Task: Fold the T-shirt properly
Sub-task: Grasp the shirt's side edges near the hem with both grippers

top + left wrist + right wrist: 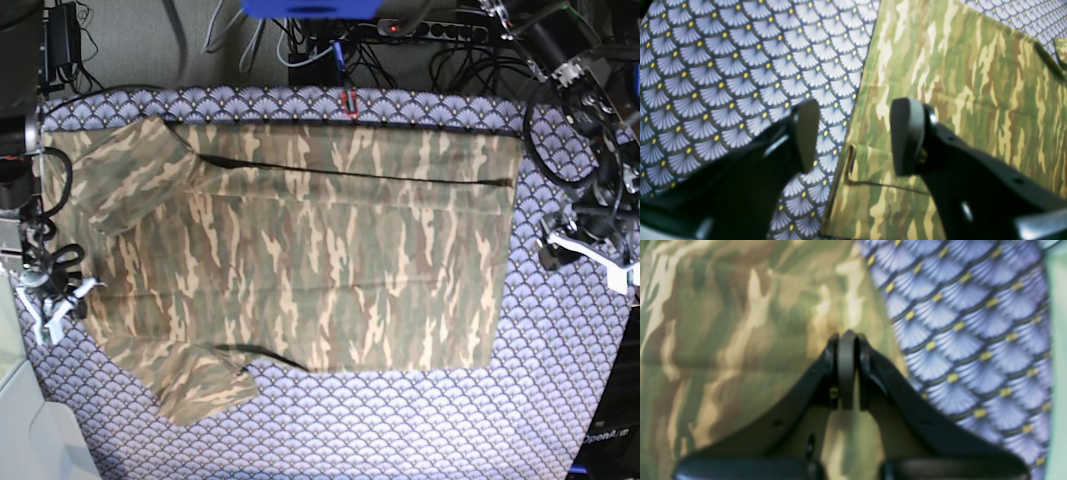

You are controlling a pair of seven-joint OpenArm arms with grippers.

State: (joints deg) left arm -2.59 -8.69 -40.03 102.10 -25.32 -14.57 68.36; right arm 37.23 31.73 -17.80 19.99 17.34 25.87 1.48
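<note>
The camouflage T-shirt (320,260) lies partly folded on the purple scallop table cloth (400,420), both sleeves at the left end. My right gripper (847,336) is shut, its tips pressed together on the T-shirt (723,323) close to its edge; in the base view the right gripper (85,290) sits at the shirt's left edge. My left gripper (855,133) is open and hovers over the T-shirt's (957,83) border, one finger above cloth, the other above table cloth (723,66). In the base view the left gripper (550,250) is just beyond the shirt's right edge.
One sleeve (130,170) lies at the back left, the other sleeve (205,385) at the front left. Cables and a power strip (420,30) run behind the table's far edge. A small red clip (350,100) sits at the back edge.
</note>
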